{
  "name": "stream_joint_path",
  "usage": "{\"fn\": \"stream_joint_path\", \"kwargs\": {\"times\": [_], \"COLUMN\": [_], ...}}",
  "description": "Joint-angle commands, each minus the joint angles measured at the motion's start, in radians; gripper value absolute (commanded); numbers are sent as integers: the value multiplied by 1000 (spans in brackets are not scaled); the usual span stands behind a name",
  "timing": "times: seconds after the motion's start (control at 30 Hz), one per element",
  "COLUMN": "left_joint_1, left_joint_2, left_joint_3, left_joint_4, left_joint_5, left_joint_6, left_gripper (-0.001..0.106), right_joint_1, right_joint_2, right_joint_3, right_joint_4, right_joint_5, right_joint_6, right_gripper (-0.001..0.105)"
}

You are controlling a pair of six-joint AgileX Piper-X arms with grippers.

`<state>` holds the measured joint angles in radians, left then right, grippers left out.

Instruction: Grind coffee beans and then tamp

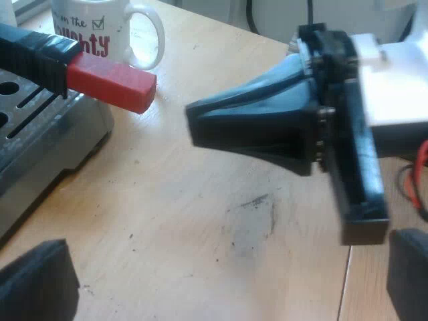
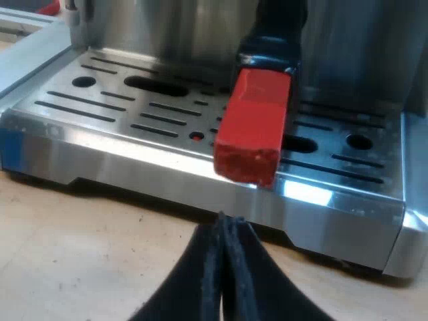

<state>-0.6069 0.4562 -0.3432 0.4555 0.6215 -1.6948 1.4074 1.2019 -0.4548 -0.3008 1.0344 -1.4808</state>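
**Right gripper lines up on the handle**

The right gripper (image 2: pixel 224 234) has its fingers pressed together, holding nothing. Just ahead of the tips and slightly above them, the holder's handle (image 2: pixel 253 127) sticks out red-ended over the slotted tray (image 2: pixel 120 110) of the machine (image 2: pixel 174 27), where the holder seems locked in. The left gripper (image 1: pixel 224 267) hangs over the table (image 1: pixel 200 221), fingers spread wide and empty. Beyond them the right gripper points at the handle, with a mug (image 1: pixel 107 30) farther off. The step in hand looks like taking the handle; whether grinding is done cannot be told. Next, the right fingers would need to part and straddle it.
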Motion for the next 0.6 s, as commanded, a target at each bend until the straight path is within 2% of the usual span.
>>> {"fn": "stream_joint_path", "kwargs": {"times": [0.03,0.1,0.2,0.23,0.27,0.37,0.53,0.57,0.6], "left_joint_1": [-3,-3,-3,-3,-3,-3,-3,-3,-3], "left_joint_2": [-24,-58,-107,-139,-162,-209,-251,-251,-250], "left_joint_3": [-6,-6,-6,-6,-6,-6,-6,-6,-6], "left_joint_4": [-7,3,3,3,3,3,3,3,3], "left_joint_5": [13,23,23,20,17,11,11,11,11], "left_joint_6": [-5,-5,-13,-12,-12,-12,-12,-12,-12], "left_gripper": [98,98,98,98,98,98,98,98,98], "right_joint_1": [34,58,65,63,61,62,62,47,42], "right_joint_2": [-47,-91,-124,-174,-192,-235,-263,-259,-258], "right_joint_3": [1,1,1,-4,-11,-44,-160,-223,-229], "right_joint_4": [21,49,67,95,115,200,391,460,480], "right_joint_5": [36,54,87,90,91,91,91,78,72], "right_joint_6": [1,1,-1,-1,-1,-3,4,22,27], "right_gripper": [11,29,42,57,61,63,63,63,63]}}
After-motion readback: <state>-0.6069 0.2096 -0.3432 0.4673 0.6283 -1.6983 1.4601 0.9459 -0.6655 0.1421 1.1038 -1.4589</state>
